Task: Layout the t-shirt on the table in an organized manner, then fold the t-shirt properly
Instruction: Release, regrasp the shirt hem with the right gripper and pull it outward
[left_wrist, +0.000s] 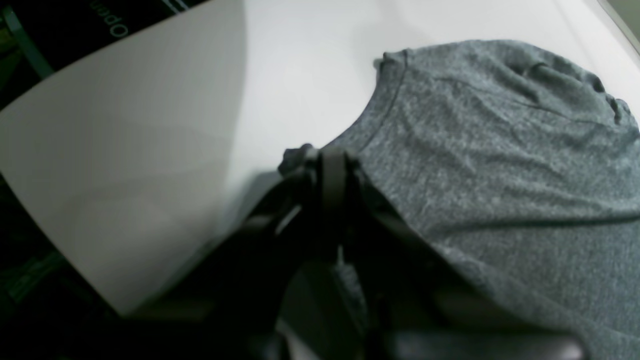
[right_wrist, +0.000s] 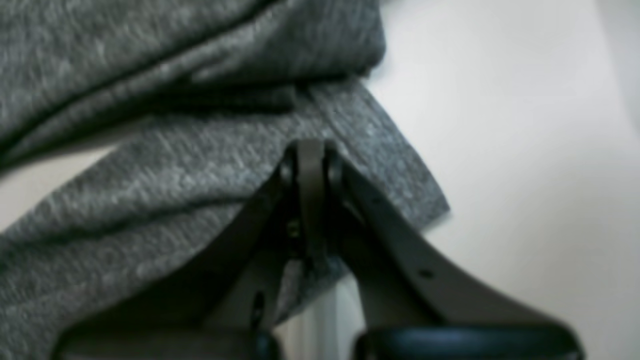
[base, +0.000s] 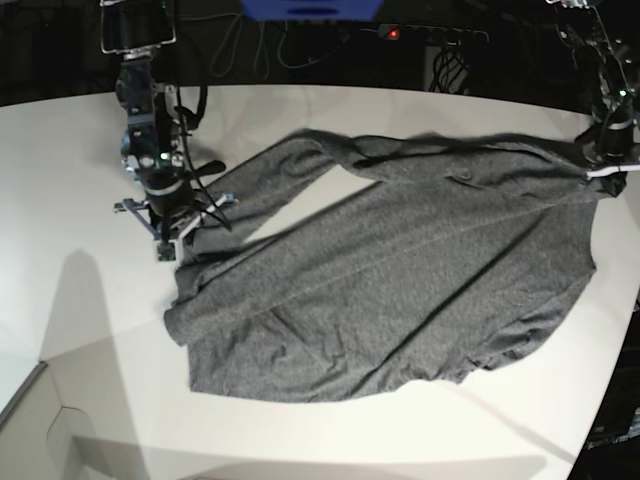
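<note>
We see the heathered dark grey knit t-shirt (base: 400, 290) rumpled across the smooth white counter (base: 80, 320), left tool (left_wrist: 332, 165) and right tool (right_wrist: 311, 165) both pinching its edges at three and nine o'clock.

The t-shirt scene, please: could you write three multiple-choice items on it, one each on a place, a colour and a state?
1. Where does the t-shirt lie?
A. on the white table
B. on the floor
C. over a chair

2. What colour is the t-shirt?
A. red
B. heathered dark grey
C. yellow

3. How is the right gripper?
A. wide open above the table
B. shut on nothing
C. shut on the t-shirt

Key: 1 A, the base view shows it spread across the tabletop. 2 B, every view shows grey knit. 3 C, the right wrist view shows its jaws pinching a fold of cloth.
</note>
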